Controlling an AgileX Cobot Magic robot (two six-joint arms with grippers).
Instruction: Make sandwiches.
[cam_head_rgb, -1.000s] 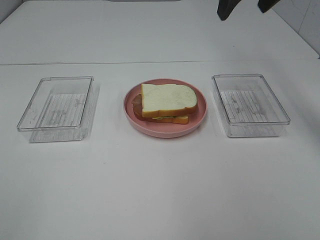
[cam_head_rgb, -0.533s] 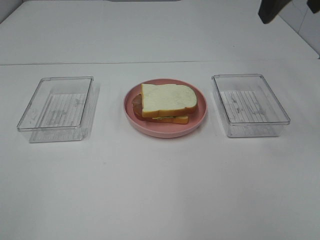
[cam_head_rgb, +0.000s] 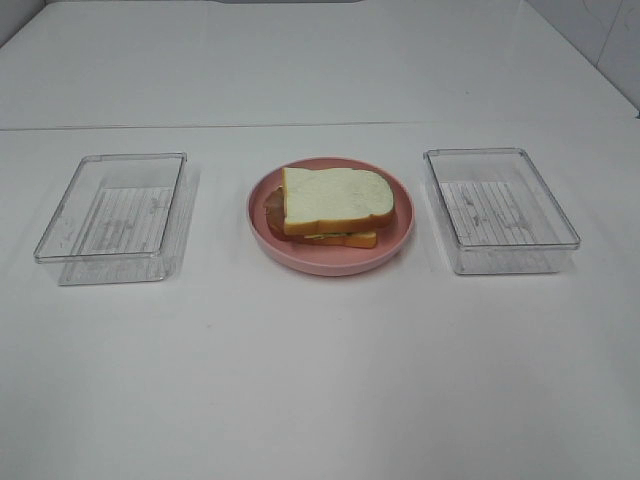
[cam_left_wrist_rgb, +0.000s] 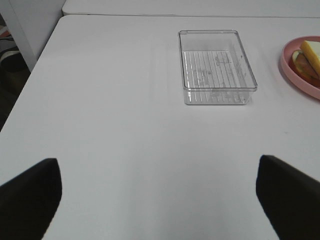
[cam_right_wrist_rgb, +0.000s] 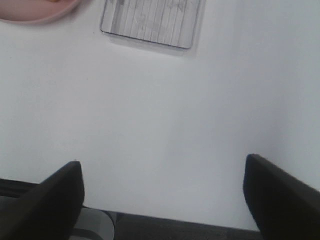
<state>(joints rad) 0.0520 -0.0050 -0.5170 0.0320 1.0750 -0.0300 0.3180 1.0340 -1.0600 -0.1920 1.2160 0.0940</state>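
Observation:
An assembled sandwich (cam_head_rgb: 333, 205) lies on the round pink plate (cam_head_rgb: 400, 232) at the table's middle. Its top white bread slice (cam_head_rgb: 335, 196) has an orange-brown crust. Brownish-pink bacon (cam_head_rgb: 272, 208) pokes out at its left, and a sliver of green lettuce (cam_head_rgb: 322, 236) shows above the lower bread slice (cam_head_rgb: 355, 240). The cheese is hidden inside. The sandwich's edge (cam_left_wrist_rgb: 309, 57) also shows in the left wrist view. Neither arm is in the exterior high view. My left gripper (cam_left_wrist_rgb: 160, 200) and right gripper (cam_right_wrist_rgb: 162, 197) are open and empty, far from the plate.
An empty clear tray (cam_head_rgb: 113, 216) stands left of the plate and another (cam_head_rgb: 498, 208) stands right of it. They also show in the left wrist view (cam_left_wrist_rgb: 216, 66) and the right wrist view (cam_right_wrist_rgb: 150, 22). The table's edge (cam_right_wrist_rgb: 165, 220) lies under the right gripper.
The right arm has drawn back out of the top right corner of the exterior high view. The sandwich, plate and trays have not moved.

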